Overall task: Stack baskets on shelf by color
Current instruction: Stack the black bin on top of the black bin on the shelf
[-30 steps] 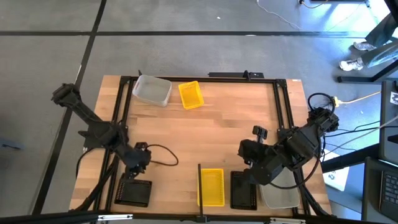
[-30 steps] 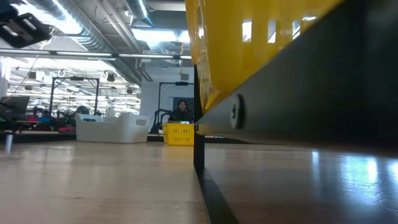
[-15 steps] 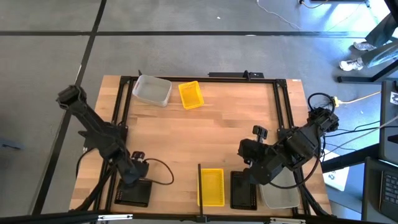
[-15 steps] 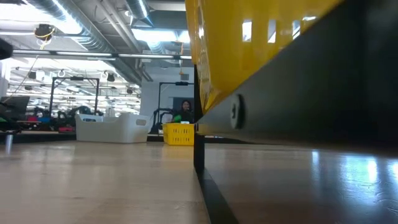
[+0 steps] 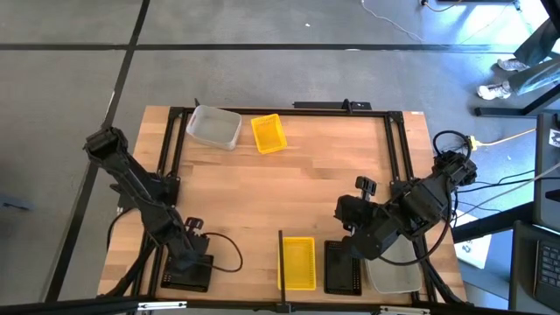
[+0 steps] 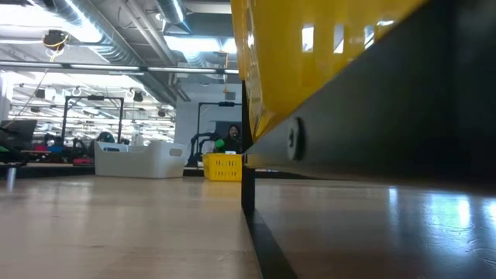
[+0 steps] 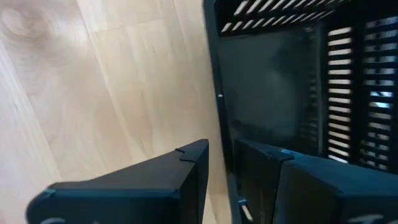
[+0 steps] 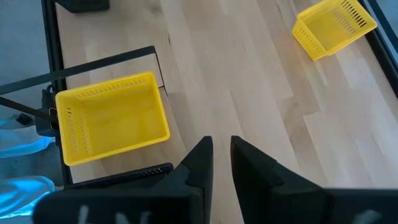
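Observation:
A black mesh basket (image 5: 188, 273) sits at the table's near left corner. My left gripper (image 5: 189, 259) is down on it, open by a narrow gap. One finger stands outside its wall (image 7: 221, 118) and the other inside. A yellow basket (image 5: 297, 262), a black one (image 5: 343, 268) and a translucent one (image 5: 394, 276) stand in a row at the near edge, right of a thin dark divider (image 5: 280, 255). Another translucent basket (image 5: 214, 128) and yellow basket (image 5: 269, 133) rest at the far edge. My right gripper (image 8: 221, 149) hovers above the row with a narrow gap and holds nothing. My left gripper comes from above, pointing down, over the black basket's side wall (image 7: 222, 134). One finger (image 7: 186, 168) is outside and one finger (image 7: 267, 165) is inside. I cannot tell whether they touch the wall. The basket rests flat on the table.
A black metal frame (image 5: 166, 175) runs along the table's left, far and right sides. Bare wood (image 5: 289, 188) fills the table's middle. In the low view the near yellow basket (image 6: 310, 46) and the divider (image 6: 248, 178) fill the right half.
My left gripper has moved toward the table's near edge and down, from beside the black basket at the near left corner onto its wall. The baskets have stayed where they were.

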Robot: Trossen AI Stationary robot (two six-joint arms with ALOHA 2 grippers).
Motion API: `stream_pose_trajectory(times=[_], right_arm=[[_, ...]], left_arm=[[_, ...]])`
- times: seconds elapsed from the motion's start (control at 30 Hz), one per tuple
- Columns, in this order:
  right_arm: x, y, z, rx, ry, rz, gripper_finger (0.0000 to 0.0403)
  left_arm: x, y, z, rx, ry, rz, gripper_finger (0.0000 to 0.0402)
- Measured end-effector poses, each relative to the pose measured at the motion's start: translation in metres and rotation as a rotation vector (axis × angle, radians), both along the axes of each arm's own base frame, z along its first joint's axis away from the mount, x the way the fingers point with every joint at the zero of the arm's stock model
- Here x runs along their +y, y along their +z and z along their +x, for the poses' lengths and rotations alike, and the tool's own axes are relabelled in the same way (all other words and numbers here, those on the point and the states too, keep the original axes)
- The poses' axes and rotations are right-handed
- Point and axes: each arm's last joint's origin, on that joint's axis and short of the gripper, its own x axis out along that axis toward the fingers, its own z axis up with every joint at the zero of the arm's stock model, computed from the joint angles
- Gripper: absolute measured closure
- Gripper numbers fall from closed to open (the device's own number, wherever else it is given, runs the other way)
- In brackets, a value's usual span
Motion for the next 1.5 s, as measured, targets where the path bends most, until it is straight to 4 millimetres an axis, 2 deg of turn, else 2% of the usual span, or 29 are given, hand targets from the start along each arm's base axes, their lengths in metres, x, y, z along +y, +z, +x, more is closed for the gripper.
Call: stream_pose_trajectory(times=[0.33,0.5,0.57,0.7,0.8,0.9,1.0,1.3,1.5], right_arm=[[0.000,0.000,0.000,-0.004,-0.017,0.011,0.0347],[0.000,0.000,0.000,-0.005,-0.020,0.013,0.0347],[0.000,0.000,0.000,-0.005,-0.020,0.013,0.0347],[0.000,0.000,0.000,-0.007,-0.021,0.009,0.0347],[-0.001,0.000,0.000,-0.023,-0.031,-0.011,0.0347],[-0.001,0.001,0.001,-0.038,-0.040,-0.033,0.0347],[-0.003,0.001,0.002,-0.040,-0.047,-0.036,0.0347],[-0.023,0.002,0.015,-0.076,-0.141,-0.068,0.0347],[-0.040,0.006,0.036,-0.138,-0.091,-0.164,0.0347]], left_arm=[[-0.004,-0.013,0.004,0.043,0.106,0.032,0.0333],[-0.005,-0.018,0.005,0.053,0.085,0.052,0.0334],[-0.005,-0.020,0.006,0.078,0.088,0.046,0.0344],[0.000,-0.021,0.012,0.146,0.127,0.002,0.0392],[0.007,-0.017,0.017,0.164,0.151,-0.028,0.0398],[0.017,-0.002,0.022,0.146,0.202,-0.012,0.0400],[0.034,0.022,0.030,0.094,0.295,0.080,0.0401],[0.090,0.120,0.043,-0.258,0.579,0.642,0.0401],[0.114,0.146,0.068,-0.498,0.670,0.900,0.0401]])
